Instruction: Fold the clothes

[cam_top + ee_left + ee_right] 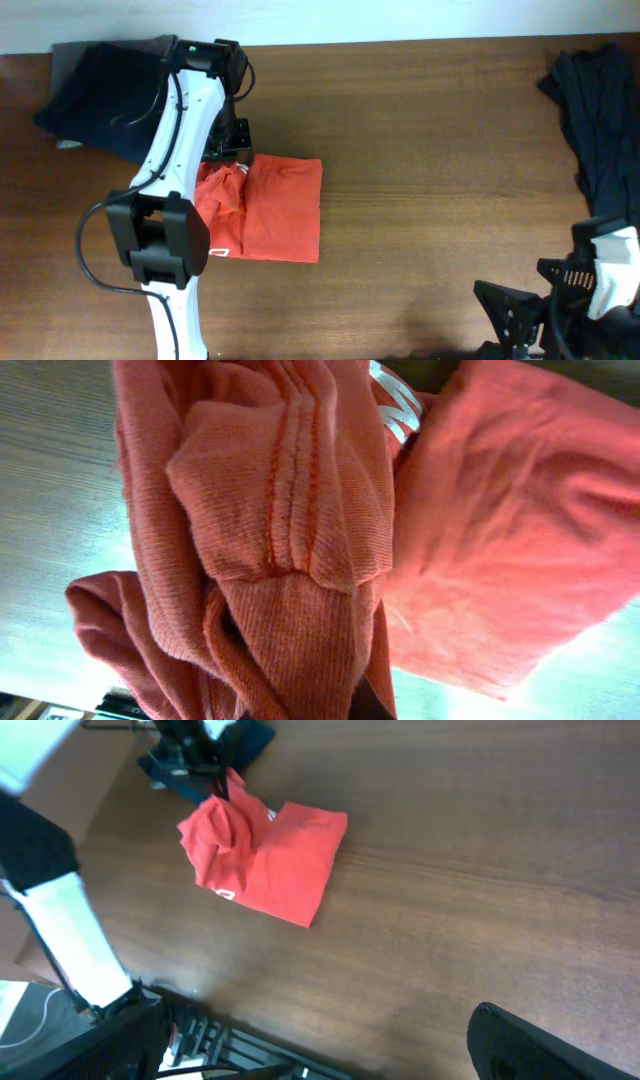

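Overhead first: the red-orange T-shirt [285,205] sits left of centre on the table [430,150]. Its right part is folded flat, and its left part is rumpled under the left arm. The left gripper [230,150] is at the shirt's top-left edge, right next to a dark clothes pile [95,90]. Risk here imo: swing the fold the wrong way and the cloth lands on that pile or drags it. The right gripper [505,320] is way off at the bottom right, jaws wide apart, holding nothing. So nothing pins the flat half, and a hard pull could slide the whole shirt and wreck the neat bit.

Left wrist: bunched knit fills the frame, with a stitched hem [290,470] and a bit of white lettering [395,405]. The fingers are hidden, but the gripper is pinched closed on a wad of shirt. A wad probably means several layers, so it may land as a lump, not a clean fold.

Right wrist: the shirt is tented up where the left gripper has it. That looks like a small pinch, so it could slip out mid-move.
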Controlling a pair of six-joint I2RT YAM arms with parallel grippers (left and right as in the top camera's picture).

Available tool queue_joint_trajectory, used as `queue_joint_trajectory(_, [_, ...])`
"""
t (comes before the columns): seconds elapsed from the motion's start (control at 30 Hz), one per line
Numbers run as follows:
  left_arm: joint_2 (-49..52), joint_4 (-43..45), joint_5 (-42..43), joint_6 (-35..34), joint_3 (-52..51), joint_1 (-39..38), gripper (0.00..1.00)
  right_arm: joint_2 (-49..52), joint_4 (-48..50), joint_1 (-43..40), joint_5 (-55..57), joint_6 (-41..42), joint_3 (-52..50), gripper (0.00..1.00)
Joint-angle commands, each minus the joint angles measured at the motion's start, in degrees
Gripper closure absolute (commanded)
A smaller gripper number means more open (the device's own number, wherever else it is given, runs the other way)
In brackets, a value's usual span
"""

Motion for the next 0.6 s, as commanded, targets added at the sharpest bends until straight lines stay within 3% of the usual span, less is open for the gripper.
queue_joint_trajectory(0.0, [-3.76, -0.20, 0.63, -1.36, 1.42, -1.99, 1.00, 0.11, -0.28, 0.35, 1.25, -0.04, -1.25, 0.01])
queue_joint_trajectory(0.57, [-3.78, -0.20, -0.81, -4.28, 1.42, -9.40, 1.00, 0.11, 0.74, 0.35, 6.71, 4.37, -10.88, 0.01])
